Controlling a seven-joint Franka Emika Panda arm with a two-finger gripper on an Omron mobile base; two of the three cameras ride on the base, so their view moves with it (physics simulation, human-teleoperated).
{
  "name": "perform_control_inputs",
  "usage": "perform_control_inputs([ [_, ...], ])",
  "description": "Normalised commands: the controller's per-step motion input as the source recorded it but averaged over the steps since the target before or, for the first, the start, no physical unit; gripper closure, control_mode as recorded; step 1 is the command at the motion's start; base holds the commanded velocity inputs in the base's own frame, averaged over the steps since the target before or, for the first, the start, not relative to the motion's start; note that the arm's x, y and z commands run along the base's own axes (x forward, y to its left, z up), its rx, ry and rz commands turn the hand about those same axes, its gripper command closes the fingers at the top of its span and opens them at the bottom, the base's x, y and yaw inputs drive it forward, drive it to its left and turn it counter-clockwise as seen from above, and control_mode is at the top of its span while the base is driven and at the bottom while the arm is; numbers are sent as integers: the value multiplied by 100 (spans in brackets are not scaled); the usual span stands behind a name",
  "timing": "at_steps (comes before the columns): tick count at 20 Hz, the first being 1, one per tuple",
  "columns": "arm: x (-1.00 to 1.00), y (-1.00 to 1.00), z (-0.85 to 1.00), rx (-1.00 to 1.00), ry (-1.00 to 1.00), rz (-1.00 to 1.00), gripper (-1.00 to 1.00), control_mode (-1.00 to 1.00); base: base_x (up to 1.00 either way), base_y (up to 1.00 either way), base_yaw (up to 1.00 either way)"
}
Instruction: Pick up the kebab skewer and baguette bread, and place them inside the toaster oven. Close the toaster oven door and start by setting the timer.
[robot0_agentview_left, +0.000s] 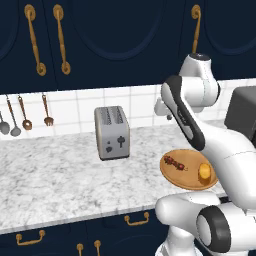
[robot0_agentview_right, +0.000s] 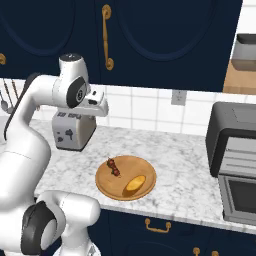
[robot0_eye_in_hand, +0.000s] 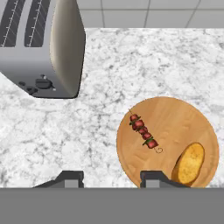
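Gripper hangs empty, jaws parted, above the surface. Risk: kebab skewer is thin and flat on the wooden plate; fingers may skid off, or bump the baguette bread nearby.

Kebab skewer: dk red/brown chunks. Baguette bread: golden-yellow. Board: tan wood. Toaster: silver. Worktop: grey-white marble.

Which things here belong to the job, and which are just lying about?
Job:
kebab skewer
baguette
toaster oven

Lying about:
silver toaster
wooden plate under the food
hanging utensils
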Motion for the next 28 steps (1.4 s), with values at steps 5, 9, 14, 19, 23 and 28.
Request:
perform_control_inputs([
  [5,-65,-3,-1,0,-3,-7,-100,-100,0,0,0],
  [9,-100,-17,-12,0,-2,-10,-100,-100,0,0,0],
  [14,-100,-18,-9,0,0,-8,-100,-100,0,0,0],
  [19,-54,4,0,-2,0,0,-100,-100,0,0,0],
  [23,0,31,-8,-4,2,0,-100,-100,0,0,0],
  [28,0,7,-5,0,0,0,-100,100,-5,-12,0],
])
